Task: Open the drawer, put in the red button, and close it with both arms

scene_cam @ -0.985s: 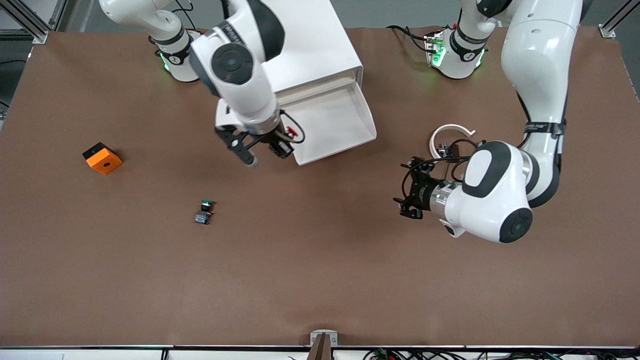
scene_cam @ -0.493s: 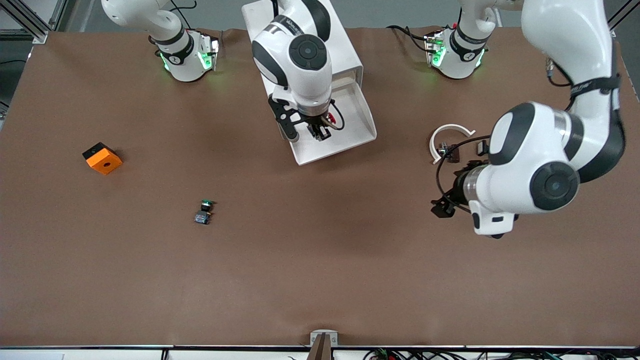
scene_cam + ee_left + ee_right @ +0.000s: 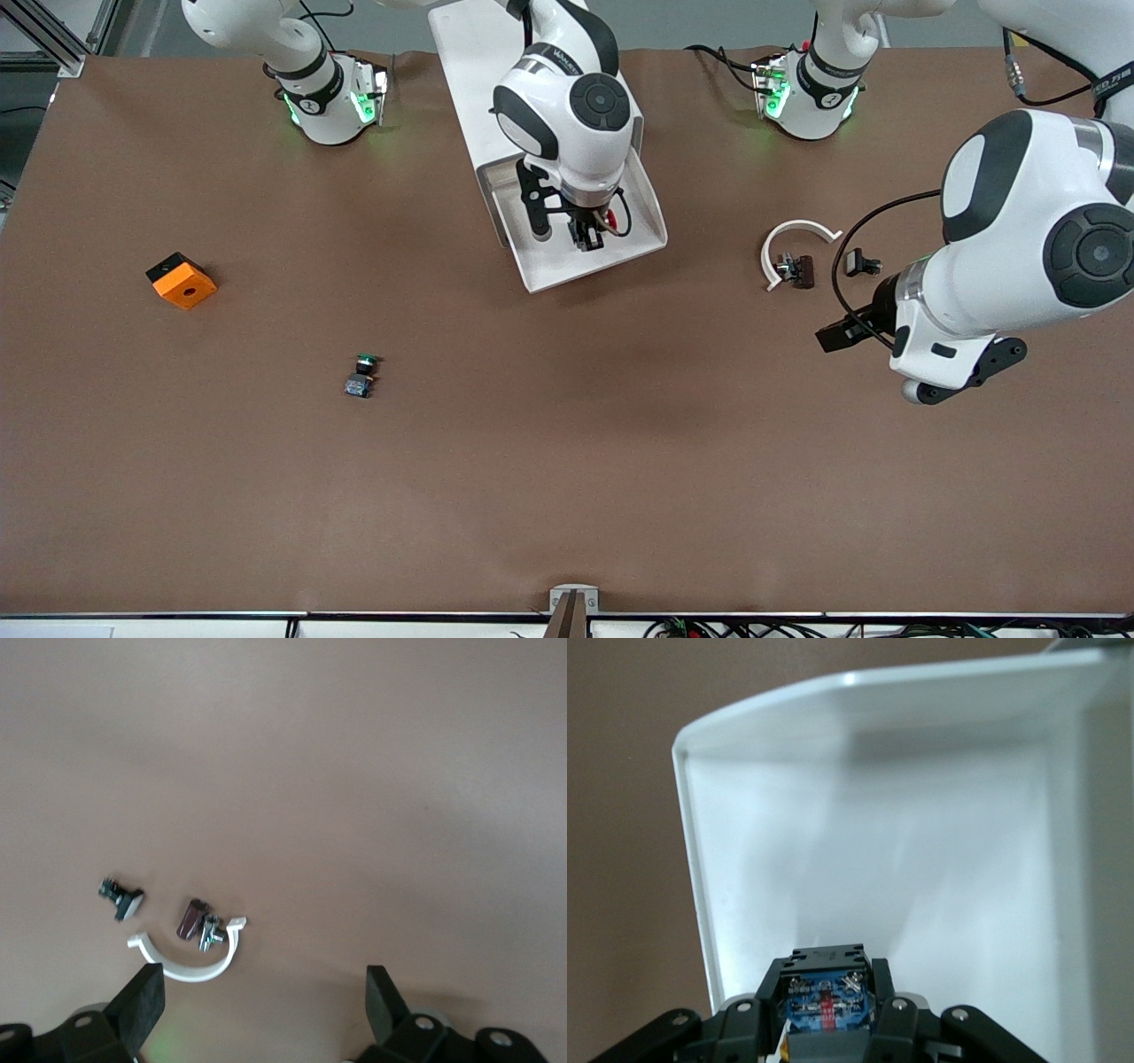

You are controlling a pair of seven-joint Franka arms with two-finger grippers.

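Observation:
The drawer (image 3: 567, 266) stands pulled out of the white cabinet (image 3: 483, 53), its white tray facing up. My right gripper (image 3: 585, 237) hangs over the tray, shut on the red button (image 3: 609, 221). In the right wrist view the button's black and blue body (image 3: 827, 992) sits clamped between the fingers above the drawer's bare floor (image 3: 921, 859). My left gripper (image 3: 834, 338) is open and empty, up over the table at the left arm's end. In the left wrist view it (image 3: 261, 1010) has its black fingers (image 3: 142, 1001) spread wide.
A white C-shaped ring (image 3: 797, 232) with small dark parts (image 3: 797, 268) lies beside the left gripper; both show in the left wrist view (image 3: 190, 957). A green-capped button (image 3: 361, 374) and an orange block (image 3: 181, 280) lie toward the right arm's end.
My right gripper has carried the red button from beside the drawer's front corner to over the tray. My left arm has swung up and toward its own end of the table.

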